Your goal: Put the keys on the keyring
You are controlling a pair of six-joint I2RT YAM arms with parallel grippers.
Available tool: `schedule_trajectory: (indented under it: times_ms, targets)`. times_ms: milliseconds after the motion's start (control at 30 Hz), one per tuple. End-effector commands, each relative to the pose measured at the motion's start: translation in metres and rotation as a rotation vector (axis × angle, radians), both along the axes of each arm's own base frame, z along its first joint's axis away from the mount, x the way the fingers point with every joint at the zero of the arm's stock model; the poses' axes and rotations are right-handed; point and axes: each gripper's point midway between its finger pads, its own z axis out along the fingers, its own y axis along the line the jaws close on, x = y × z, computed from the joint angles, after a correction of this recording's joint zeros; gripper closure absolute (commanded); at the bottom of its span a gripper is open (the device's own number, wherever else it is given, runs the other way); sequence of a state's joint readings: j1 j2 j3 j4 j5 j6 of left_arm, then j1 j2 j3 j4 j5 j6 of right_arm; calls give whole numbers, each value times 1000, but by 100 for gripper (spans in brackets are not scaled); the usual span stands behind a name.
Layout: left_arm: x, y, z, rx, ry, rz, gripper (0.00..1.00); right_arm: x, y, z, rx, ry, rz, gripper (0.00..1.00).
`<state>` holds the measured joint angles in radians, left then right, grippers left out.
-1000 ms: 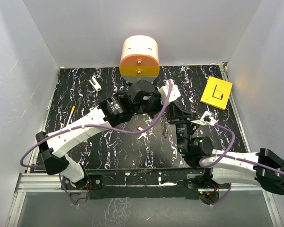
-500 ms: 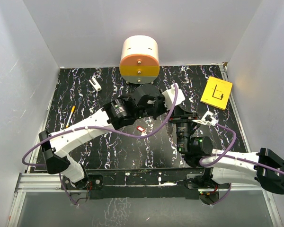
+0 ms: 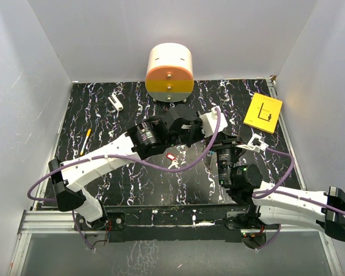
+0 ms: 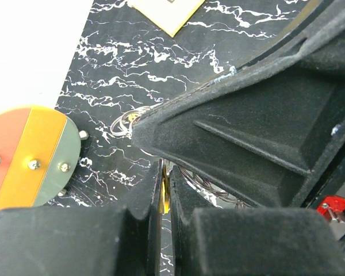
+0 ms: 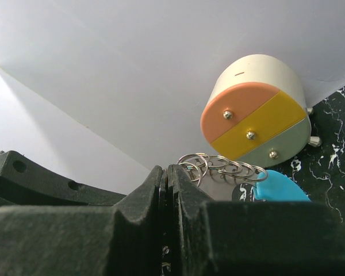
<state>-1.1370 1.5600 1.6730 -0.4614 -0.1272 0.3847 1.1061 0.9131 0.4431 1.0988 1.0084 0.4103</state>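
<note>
1. Red key: lies flat on the black marbled table, just beside the left forearm and apart from both grippers.
2. Right gripper: jaws pressed together, with only a hairline slit between them. They are clamped on the keyring, a chain of small wire rings that rises from the fingertips.
3. Blue key: sits at the outer end of the keyring, close to the right fingers.
4. Left gripper: jaws nearly touching. A thin yellow strip shows in the slit; what it is cannot be told. The tips stand just beside the right gripper's black finger body, where the rings show at its edge.
5. Yellow card: lies flat near the table's right edge, beyond the right gripper.
6. White clip: lies at the far left of the table, well apart from the arms.
7. Round container: stands at the back wall. Its face is banded orange, yellow and pale green, with three screws.
</note>
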Motion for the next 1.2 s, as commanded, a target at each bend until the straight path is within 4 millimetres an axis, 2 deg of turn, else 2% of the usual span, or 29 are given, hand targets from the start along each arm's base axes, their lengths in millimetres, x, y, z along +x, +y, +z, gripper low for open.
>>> schedule_trajectory:
  times_ms: [0,200,233,333,400,467,667,933,1000,1100,1167]
  targets:
    - [-86,-20,24,-74,90,-323,100,0,10,14,25,-4,70,92]
    - [-98,-13,23,-65,92,-392,100,-7,11,10,5,-5,119,92]
    - [-100,-11,23,-65,96,-402,98,-9,11,12,6,-13,126,92]
    - [-106,-9,23,-65,101,-426,75,-12,10,17,-12,-37,142,92]
    - [-105,-5,24,-60,82,-428,67,-16,12,21,-38,-61,158,92]
    - [-98,0,28,-69,48,-390,63,-20,13,24,-61,-89,178,92]
    - [-65,25,62,-162,-56,-209,71,-35,9,22,-84,-147,234,92]
    - [-34,52,75,-270,-8,-102,75,-56,18,29,-149,-234,351,92]
    - [-38,55,73,-280,11,-136,75,-63,23,32,-172,-260,395,92]
    - [-59,52,64,-260,62,-247,77,-75,32,34,-211,-293,468,92]
    - [-65,50,57,-245,109,-275,79,-82,34,35,-211,-319,501,92]
